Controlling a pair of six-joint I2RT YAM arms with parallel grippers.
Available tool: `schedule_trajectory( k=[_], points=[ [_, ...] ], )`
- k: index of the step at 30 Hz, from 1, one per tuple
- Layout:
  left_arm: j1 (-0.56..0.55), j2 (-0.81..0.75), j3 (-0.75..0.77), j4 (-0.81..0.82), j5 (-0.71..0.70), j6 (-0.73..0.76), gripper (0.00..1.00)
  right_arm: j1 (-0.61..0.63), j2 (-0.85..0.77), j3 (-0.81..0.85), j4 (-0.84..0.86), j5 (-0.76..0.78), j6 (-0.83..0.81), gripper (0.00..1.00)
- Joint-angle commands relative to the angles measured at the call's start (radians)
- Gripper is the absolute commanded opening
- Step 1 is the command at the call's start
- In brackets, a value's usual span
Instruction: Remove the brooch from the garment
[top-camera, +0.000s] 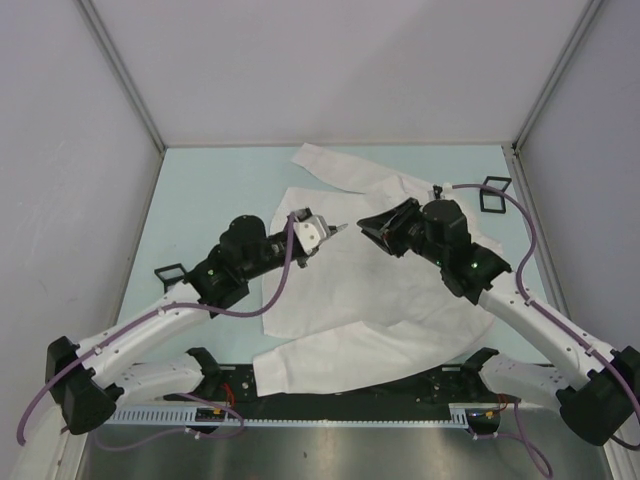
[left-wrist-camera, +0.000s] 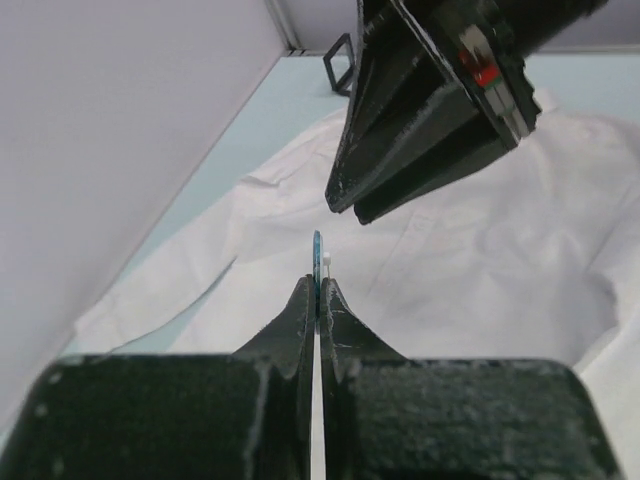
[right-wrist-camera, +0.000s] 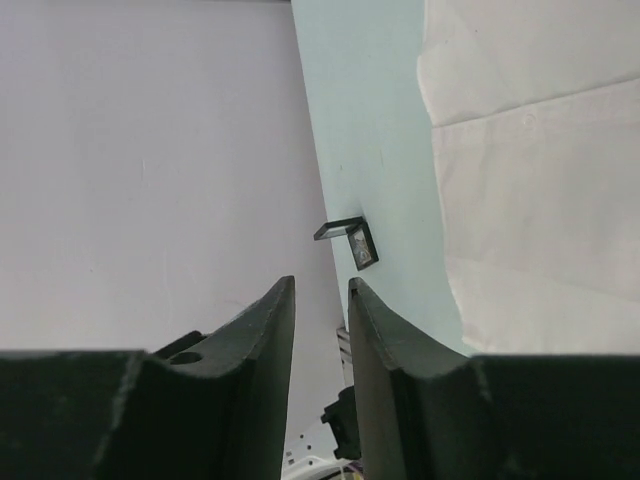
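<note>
The garment (top-camera: 370, 290), a white shirt, lies spread over the middle of the pale green table and also fills the left wrist view (left-wrist-camera: 500, 230). My left gripper (top-camera: 335, 230) hovers over the shirt's left chest. It is shut (left-wrist-camera: 317, 285) on the brooch (left-wrist-camera: 317, 255), a thin blue disc seen edge-on with a small white bit, sticking out past the fingertips. The brooch is clear of the cloth. My right gripper (top-camera: 370, 232) faces it from the right, tips close above (left-wrist-camera: 345, 210). Its fingers stand apart with nothing between them (right-wrist-camera: 320, 285).
Small black square frames sit on the table at the left (top-camera: 170, 272) and at the back right (top-camera: 495, 195). One shows in the right wrist view (right-wrist-camera: 350, 240). White walls close in the table on three sides. A shirt sleeve (top-camera: 330, 165) reaches toward the back.
</note>
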Motion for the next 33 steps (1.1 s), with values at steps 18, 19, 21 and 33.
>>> schedule_trajectory(
  k=[18,19,21,33],
  points=[
    [-0.091,0.023,-0.025,-0.019,-0.165,0.375,0.0,0.1,0.121,0.153,-0.005,0.134,0.089,0.27],
    [-0.093,0.026,-0.025,-0.021,-0.164,0.378,0.0,0.102,0.123,0.155,-0.001,0.134,0.092,0.27],
    [-0.099,0.032,-0.023,-0.025,-0.168,0.382,0.0,0.105,0.134,0.158,0.007,0.131,0.094,0.27],
    [-0.118,0.038,-0.023,-0.019,-0.193,0.396,0.0,0.129,0.171,0.162,0.031,0.107,0.12,0.15]
  ],
)
